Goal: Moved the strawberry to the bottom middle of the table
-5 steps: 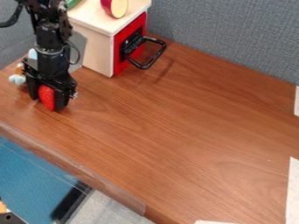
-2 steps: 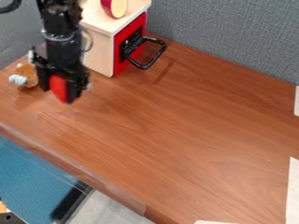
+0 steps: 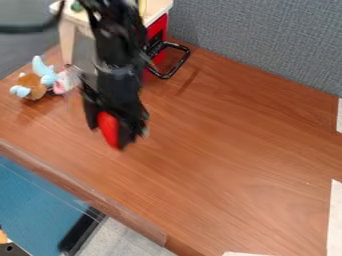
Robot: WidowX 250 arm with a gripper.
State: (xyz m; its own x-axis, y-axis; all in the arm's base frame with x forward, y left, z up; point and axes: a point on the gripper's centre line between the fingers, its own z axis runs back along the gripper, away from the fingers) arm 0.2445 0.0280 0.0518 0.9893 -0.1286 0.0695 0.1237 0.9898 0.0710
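The strawberry (image 3: 109, 128) is pinched between the two fingers of the black tool (image 3: 107, 131), left of centre in the frame, over the wooden surface (image 3: 227, 145). Its red side shows between the fingers, and its tip points down and slightly to the right.

It is presumably a toy piece, so it should be light and put little load on the grip. Whether it is hard plastic or something that gives cannot be told from its look; a moderate squeeze would suit either case, firm enough to hold the curved sides without denting them. If the skin is smooth, the taper matters more than the weight: pressure near the narrow tip could make the berry squirt out or turn. The better hold is across the widest part, with the fingers on opposite sides and the tip left free. How much of the body the fingers cover is hard to judge, since the tool hides part of it.

The berry remains to be set down at the bottom middle of the frame. A rounded, tapering shape will probably tip onto its side on release and might roll a little, so it would be best lowered until it touches the surface, then let go gently.
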